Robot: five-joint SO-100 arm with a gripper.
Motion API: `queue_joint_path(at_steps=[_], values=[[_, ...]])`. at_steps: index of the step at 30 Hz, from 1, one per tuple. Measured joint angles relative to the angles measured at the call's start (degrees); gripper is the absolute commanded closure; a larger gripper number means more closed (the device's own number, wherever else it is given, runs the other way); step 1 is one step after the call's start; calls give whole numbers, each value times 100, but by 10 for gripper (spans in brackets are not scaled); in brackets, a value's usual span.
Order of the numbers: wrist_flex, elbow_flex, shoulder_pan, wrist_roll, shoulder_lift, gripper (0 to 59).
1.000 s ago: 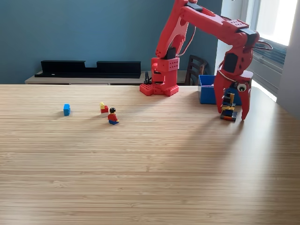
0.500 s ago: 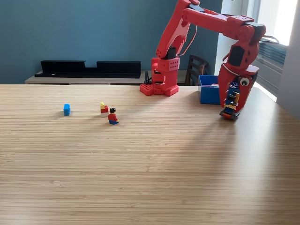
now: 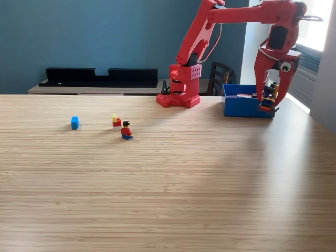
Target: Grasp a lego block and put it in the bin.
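A red 3D-printed robot arm (image 3: 231, 31) reaches from its base at the far edge of a pale wood-grain table (image 3: 168, 184), its two-fingered claw (image 3: 269, 105) clamped on a small multicoloured lego piece of dark, orange and blue parts (image 3: 269, 97), held clear of the tabletop. The load hangs at the near corner of the shallow bright blue plastic bin (image 3: 239, 106), on the exterior view's right; from this angle it cannot be told whether the piece sits over the bin's opening or just in front of its near wall. Something small and reddish already lies inside the bin, too indistinct to name.

Across the table, well apart from the arm, wait a small blue lego cube (image 3: 74, 122), a little yellow-and-red lego stack (image 3: 115, 121) and, just beside it, a lego figure with black hair, red top and blue legs (image 3: 126, 130). A long black tray (image 3: 100, 76) rests on a low shelf against the teal wall.

The risk now appears to lie in the release: should the claw let go this close to the corner, the piece could strike the rim and tumble onto the table, or bounce toward the table edge near the window. The piece also looks tilted in the grip, so it may slip early or snag on a finger
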Motion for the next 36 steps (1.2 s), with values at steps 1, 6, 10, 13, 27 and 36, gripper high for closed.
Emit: queue_joint_path(at_steps=[1, 6, 10, 13, 27, 36], values=[[9, 0, -141, 44, 0, 586], [18, 0, -712, 123, 9, 586], [18, 114, -1099, 114, 343, 586], [18, 554, -1406, 114, 835, 586], [26, 2865, -2268, 18, 2812, 585], [26, 3524, -2470, -448, 2988, 355]])
